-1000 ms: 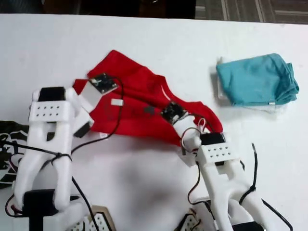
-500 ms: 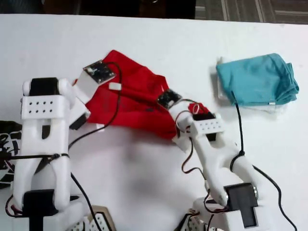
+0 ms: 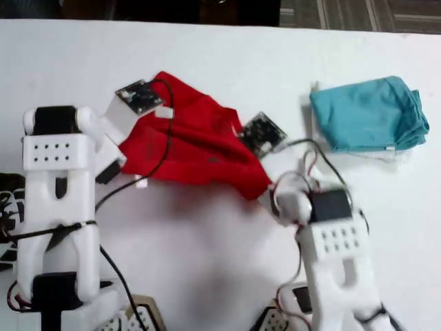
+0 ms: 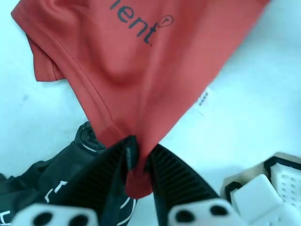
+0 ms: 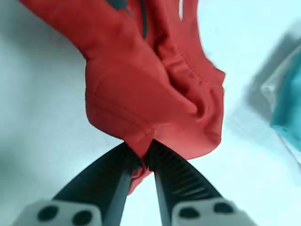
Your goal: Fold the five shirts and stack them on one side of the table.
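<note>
The red shirt (image 3: 200,148) pinched by both arms, mid counter (image 3: 207,255)
Left hand (image 4: 139,153) grips its left edge, right hand (image 5: 141,149) its near right corner; folded teal shirt (image 3: 368,114) lies far right.

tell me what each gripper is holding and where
Both hold the red shirt: the left gripper pinches a hemmed edge, the right gripper a bunched fold.

A white table (image 3: 207,262) spans the high view, its surface bare in the near middle. Beyond its far edge lies a striped grey floor (image 3: 358,14), with a dark strip (image 3: 138,8) beside it.
</note>
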